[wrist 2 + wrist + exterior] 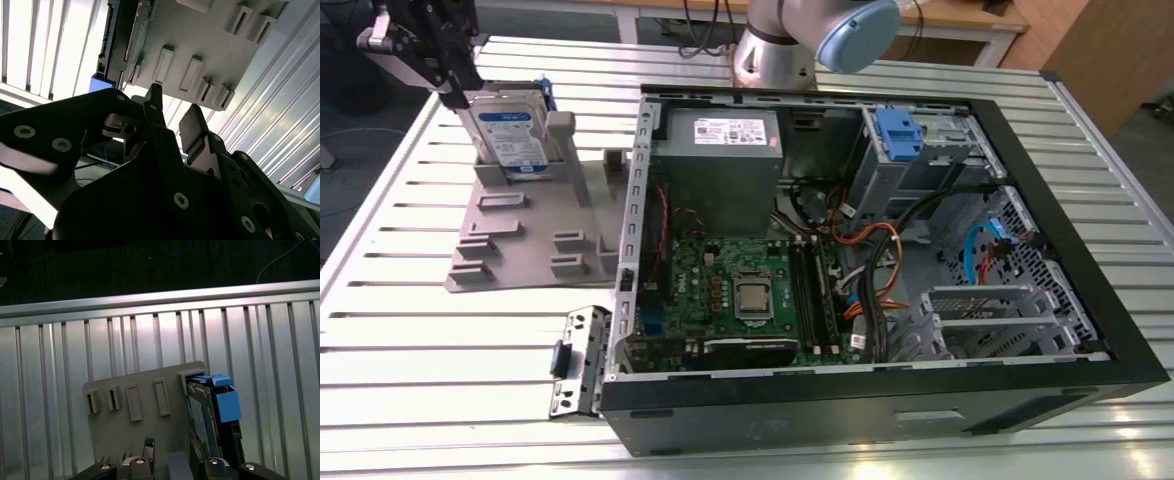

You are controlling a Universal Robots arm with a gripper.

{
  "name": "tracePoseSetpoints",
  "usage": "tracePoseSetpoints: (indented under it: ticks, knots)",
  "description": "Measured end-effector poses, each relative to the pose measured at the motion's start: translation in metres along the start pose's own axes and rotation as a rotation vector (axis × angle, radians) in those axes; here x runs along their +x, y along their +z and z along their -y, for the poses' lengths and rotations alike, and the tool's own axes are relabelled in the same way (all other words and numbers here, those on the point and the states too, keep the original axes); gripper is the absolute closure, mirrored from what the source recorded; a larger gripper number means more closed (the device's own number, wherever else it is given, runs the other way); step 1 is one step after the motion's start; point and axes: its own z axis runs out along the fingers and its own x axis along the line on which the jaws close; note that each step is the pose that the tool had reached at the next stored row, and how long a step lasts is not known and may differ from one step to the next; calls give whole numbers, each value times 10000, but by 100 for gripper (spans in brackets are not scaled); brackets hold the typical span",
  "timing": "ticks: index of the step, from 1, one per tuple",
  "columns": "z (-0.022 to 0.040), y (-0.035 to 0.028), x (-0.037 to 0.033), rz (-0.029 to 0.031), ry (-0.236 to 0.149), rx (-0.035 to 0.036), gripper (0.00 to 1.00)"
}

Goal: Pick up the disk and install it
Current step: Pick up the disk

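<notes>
The disk (pixel 508 135) stands on edge (in a grey stand (pixel 520 240)) just below the tool (pixel 173 101). Jaws apart, empty.

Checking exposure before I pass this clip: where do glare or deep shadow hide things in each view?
Exterior view: the table slats glare white, while the computer case interior is readable. Second wrist view: the gripper is a near-black silhouette against blown-out slats. First wrist view: black beyond the table edge, with the disk plainly visible.
</notes>
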Motion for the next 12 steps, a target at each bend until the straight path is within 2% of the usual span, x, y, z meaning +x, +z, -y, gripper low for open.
tracePoseSetpoints:
  ticks: [2, 8, 12]
  knots:
    - [-1, 0, -16, 0, 0, 0, 59]
    - [-14, 4, -128, 0, 1, -1, 59]
    - [-19, 7, -180, 0, 1, -1, 59]
